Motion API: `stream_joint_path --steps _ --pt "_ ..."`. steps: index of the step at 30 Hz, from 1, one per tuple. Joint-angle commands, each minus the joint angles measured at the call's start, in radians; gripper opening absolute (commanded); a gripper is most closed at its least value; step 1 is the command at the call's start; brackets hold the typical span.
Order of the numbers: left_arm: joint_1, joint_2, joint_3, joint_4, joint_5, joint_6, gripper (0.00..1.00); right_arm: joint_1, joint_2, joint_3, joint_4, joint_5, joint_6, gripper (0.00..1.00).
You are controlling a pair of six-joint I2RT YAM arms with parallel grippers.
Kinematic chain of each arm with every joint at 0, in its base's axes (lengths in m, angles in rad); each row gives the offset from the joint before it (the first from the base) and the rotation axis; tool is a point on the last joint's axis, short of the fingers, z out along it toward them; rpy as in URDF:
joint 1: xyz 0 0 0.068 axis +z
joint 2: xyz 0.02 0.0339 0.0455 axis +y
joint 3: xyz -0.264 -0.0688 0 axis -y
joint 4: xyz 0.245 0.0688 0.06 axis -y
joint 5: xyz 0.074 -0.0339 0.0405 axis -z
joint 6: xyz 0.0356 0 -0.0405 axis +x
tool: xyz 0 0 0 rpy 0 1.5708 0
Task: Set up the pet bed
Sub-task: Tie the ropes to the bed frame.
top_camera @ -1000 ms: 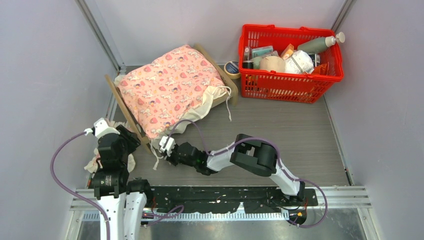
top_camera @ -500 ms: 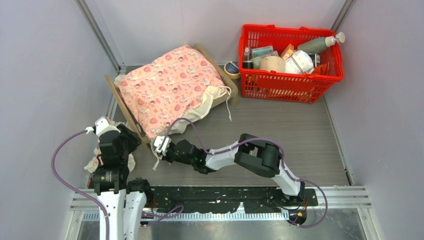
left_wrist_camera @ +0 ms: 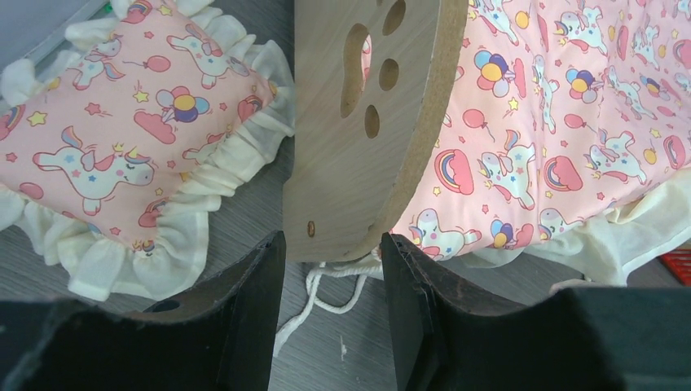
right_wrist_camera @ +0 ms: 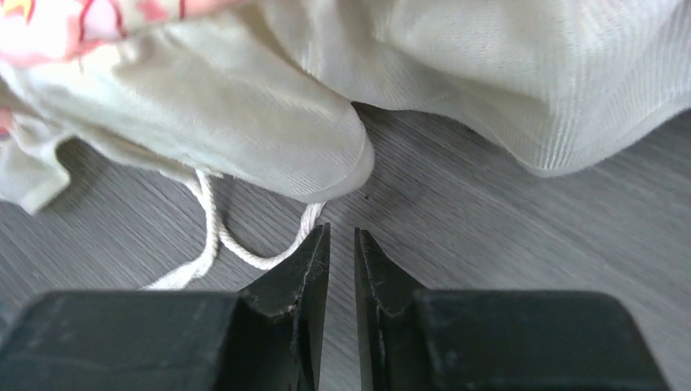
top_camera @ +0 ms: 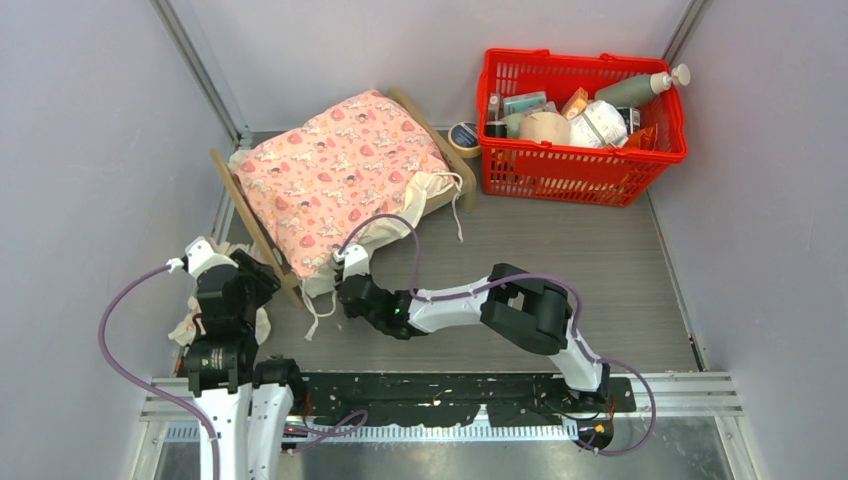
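Left pincer agape before pet bed (paw cutout unseen overhead); right pincer ajar

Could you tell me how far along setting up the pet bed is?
Done: the blanket covers the pet bed. In hand: the right gripper, jaws barely apart and empty, sits at the blanket's frilled corner; the left gripper brackets the headboard. Left: the pillow lies on the table outside the bed.

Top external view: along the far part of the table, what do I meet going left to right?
pet bed under the pink blanket → roll of tape → red basket. Both grippers and the pillow are nearer the front, so they are left out.
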Motion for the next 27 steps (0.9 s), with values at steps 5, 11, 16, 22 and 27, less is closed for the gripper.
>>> stream_joint_path --steps 5,11,16,22,27 --pt "0.009 -0.019 0.035 0.025 -0.145 -0.052 0.53 0.013 -0.032 0.261 -0.537 0.041 0.522 0.30" --pt "0.009 -0.026 0.057 0.026 -0.260 -0.058 0.54 0.025 0.059 0.415 -0.699 0.053 0.699 0.36" --pt "0.008 -0.048 0.062 0.028 -0.276 -0.064 0.54 0.036 0.165 0.599 -0.881 0.086 0.778 0.36" --pt "0.008 -0.059 0.046 0.033 -0.265 -0.098 0.53 0.050 0.219 0.643 -0.941 0.116 0.819 0.35" --pt "0.009 -0.062 0.041 0.032 -0.267 -0.096 0.53 0.052 0.260 0.695 -0.962 0.117 0.813 0.34"
